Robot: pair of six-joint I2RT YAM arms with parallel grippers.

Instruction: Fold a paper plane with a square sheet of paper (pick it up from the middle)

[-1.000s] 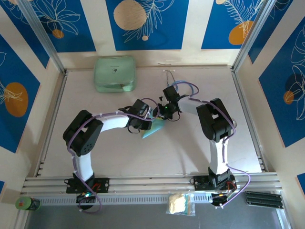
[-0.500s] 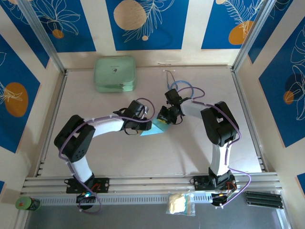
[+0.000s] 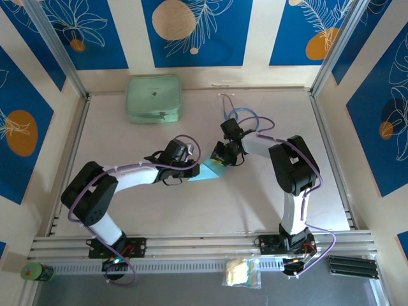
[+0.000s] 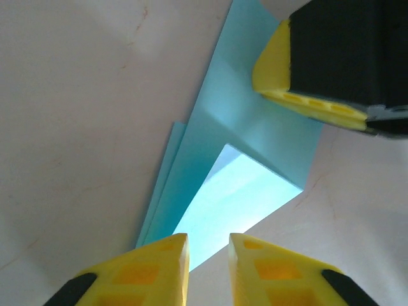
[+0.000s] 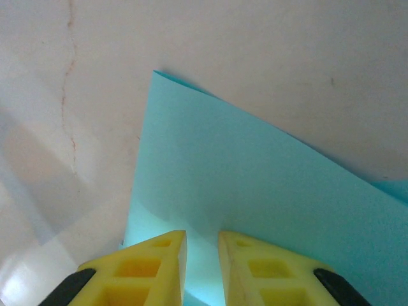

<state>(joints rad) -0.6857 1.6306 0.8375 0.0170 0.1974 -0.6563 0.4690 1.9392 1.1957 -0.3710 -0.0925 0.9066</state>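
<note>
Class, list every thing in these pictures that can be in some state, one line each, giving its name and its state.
square sheet of paper: partly folded, layers overlapping.
mint-green case: closed, lying flat.
left gripper: jaws nearly together at the paper's edge; grip unclear.
right gripper: jaws nearly together over the paper; grip unclear.

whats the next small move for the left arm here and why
Probably press the left fingers down onto the raised flap of the paper and slide along its fold: the flap looks lifted, while the right fingers seem to pin the far end.
</note>
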